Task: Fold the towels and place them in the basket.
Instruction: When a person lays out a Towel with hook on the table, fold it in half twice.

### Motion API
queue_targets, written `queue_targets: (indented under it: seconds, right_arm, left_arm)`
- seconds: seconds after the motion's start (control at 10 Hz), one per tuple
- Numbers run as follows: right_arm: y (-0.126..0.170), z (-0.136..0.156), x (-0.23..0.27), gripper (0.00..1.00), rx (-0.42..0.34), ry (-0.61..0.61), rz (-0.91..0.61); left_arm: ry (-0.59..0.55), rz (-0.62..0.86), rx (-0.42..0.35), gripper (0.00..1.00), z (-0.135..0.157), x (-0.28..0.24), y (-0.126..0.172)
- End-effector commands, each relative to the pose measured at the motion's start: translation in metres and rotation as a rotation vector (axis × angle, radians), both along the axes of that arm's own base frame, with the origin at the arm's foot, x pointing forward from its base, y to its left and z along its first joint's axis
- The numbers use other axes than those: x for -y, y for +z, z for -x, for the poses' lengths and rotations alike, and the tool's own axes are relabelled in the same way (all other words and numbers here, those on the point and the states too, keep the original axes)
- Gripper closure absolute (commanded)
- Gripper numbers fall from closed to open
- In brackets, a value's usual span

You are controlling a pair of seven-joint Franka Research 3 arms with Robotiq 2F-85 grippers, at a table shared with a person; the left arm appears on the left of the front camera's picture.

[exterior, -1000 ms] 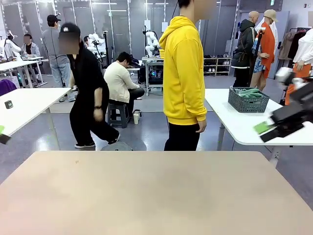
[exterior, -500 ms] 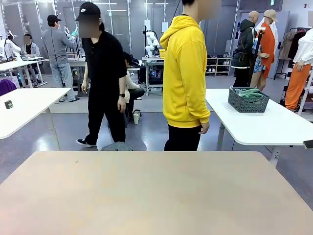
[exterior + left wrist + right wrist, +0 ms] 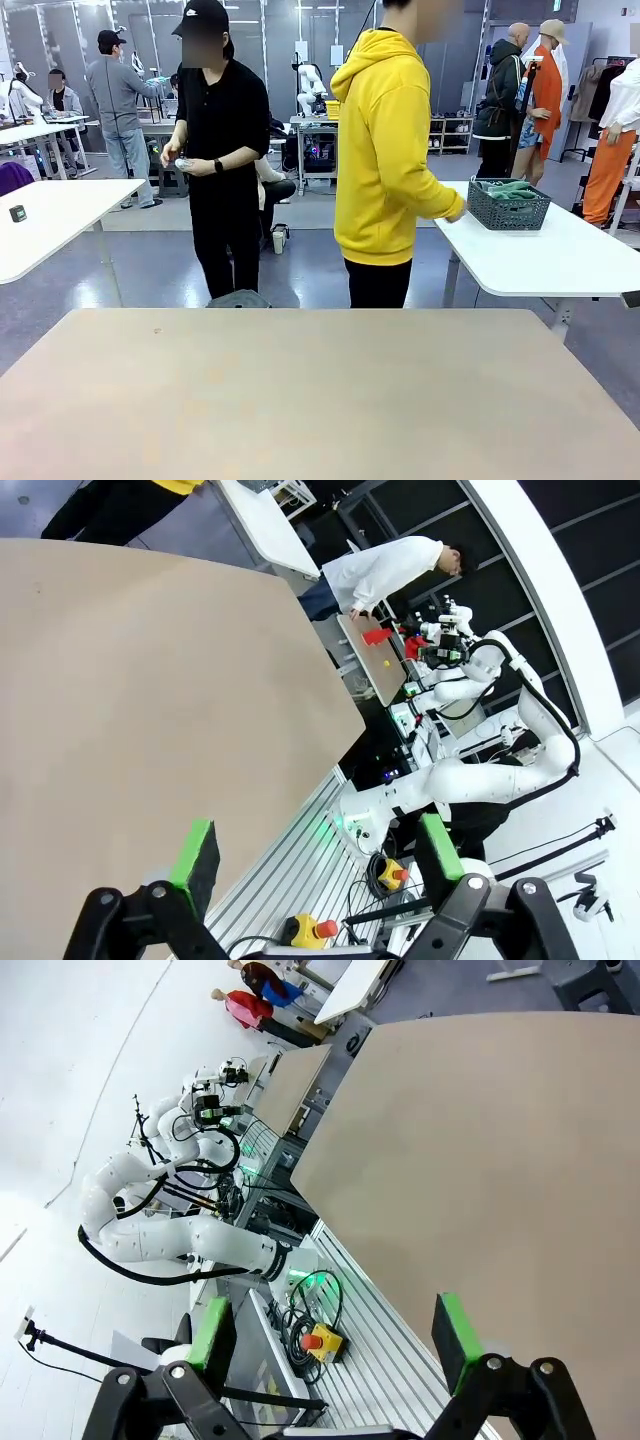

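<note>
Though towels (image 3: 510, 188) poke above the basket (image 3: 508, 214), its walls hide the rest.

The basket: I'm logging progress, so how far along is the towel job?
Done: nothing I can confirm. The basket sits on the white side table with green towels heaped inside. In hand: the person in yellow reaches toward it; the left gripper and right gripper are open, holding nothing. Left: seemingly all folding and placing.

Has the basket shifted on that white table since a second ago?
No. The basket stays near the white table's far edge, same spot.
</note>
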State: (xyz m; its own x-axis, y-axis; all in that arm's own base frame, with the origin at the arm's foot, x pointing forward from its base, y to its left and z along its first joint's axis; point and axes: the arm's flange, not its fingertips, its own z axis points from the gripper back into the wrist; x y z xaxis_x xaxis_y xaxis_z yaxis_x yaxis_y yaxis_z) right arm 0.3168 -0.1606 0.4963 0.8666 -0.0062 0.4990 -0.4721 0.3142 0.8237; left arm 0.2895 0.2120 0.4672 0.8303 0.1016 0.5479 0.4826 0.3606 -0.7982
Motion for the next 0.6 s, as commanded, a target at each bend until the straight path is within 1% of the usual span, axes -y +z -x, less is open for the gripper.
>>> queue_targets:
  seconds: [0.0, 0.5]
  right_arm:
    - [0.0017, 0.0001, 0.0014, 0.00, 0.015, 0.009, -0.008]
    - [0.0017, 0.0001, 0.0014, 0.00, 0.015, 0.009, -0.008]
  left_arm:
    - [0.000, 0.027, 0.016, 0.00, 0.0001, 0.0022, 0.0017]
    - [0.000, 0.027, 0.016, 0.00, 0.0001, 0.0022, 0.0017]
